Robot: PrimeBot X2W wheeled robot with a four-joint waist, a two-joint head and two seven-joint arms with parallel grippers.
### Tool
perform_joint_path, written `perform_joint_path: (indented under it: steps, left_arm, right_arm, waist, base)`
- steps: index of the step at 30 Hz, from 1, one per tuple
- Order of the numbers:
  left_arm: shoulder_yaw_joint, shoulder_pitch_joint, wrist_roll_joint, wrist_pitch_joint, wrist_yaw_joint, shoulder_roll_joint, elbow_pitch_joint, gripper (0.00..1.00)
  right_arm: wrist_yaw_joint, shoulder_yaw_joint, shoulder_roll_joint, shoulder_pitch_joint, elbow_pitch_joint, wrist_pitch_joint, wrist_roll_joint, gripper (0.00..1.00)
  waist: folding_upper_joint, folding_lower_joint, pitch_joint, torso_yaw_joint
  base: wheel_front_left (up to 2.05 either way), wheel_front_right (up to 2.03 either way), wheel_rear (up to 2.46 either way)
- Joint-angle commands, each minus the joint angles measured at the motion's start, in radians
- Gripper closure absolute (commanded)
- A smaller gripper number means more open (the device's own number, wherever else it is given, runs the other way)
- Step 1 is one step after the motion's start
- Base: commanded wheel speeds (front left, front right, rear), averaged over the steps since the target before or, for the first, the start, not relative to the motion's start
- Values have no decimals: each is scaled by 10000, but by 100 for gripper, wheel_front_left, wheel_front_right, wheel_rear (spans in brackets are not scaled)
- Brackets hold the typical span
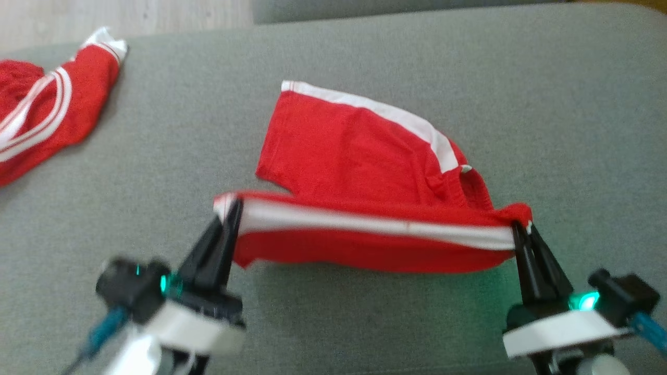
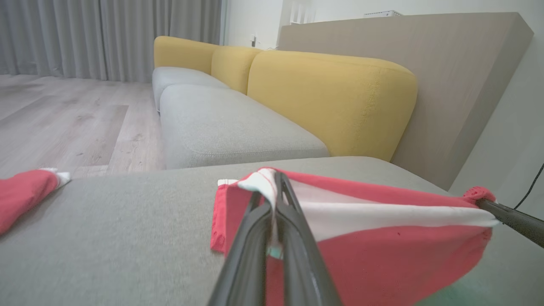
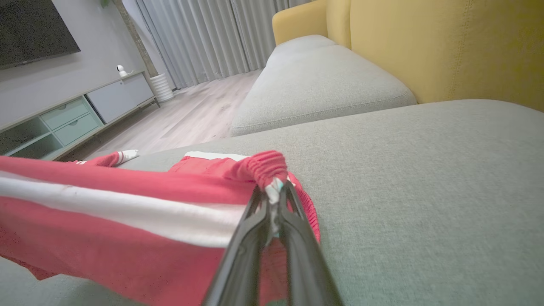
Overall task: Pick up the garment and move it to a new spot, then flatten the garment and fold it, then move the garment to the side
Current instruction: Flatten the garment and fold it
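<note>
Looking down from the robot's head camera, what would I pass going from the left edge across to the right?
striped red garment lying on the grey cushion → left gripper, shut on one end of the shorts → red shorts, white band stretched between the two grippers → right gripper, shut on the other end

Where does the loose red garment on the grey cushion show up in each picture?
Head view: loose red garment at the upper left edge.
Left wrist view: loose red garment at the left edge, midway down.
Right wrist view: its white-cuffed tip peeks above the red shorts, left of centre.
Shared landmark: the red shorts stretched between left gripper and right gripper.
</note>
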Motion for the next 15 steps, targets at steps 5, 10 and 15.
perform_joint_path:
  steps: [5, 10, 15]
  left_arm:
    - [302, -2744, -36, 118, -754, 24, 1295, 100]
    - [93, -4808, -169, 454, -1186, -9, 2880, 100]
    - [-46, -6083, -295, 543, -1313, -32, 4110, 100]
  right_arm:
    - [37, 202, -55, -1605, 586, -374, 217, 100]
    - [37, 232, -55, -2770, 1650, -771, 534, 100]
    - [37, 334, -55, -3620, 2481, -1169, 732, 100]
  waist:
    - [-1, 0, 1005, -232]
    - [-1, 0, 1841, -613]
    - [-1, 0, 2405, -889]
  base:
    - [0, 0, 0]
    - [0, 0, 0]
    - [0, 0, 0]
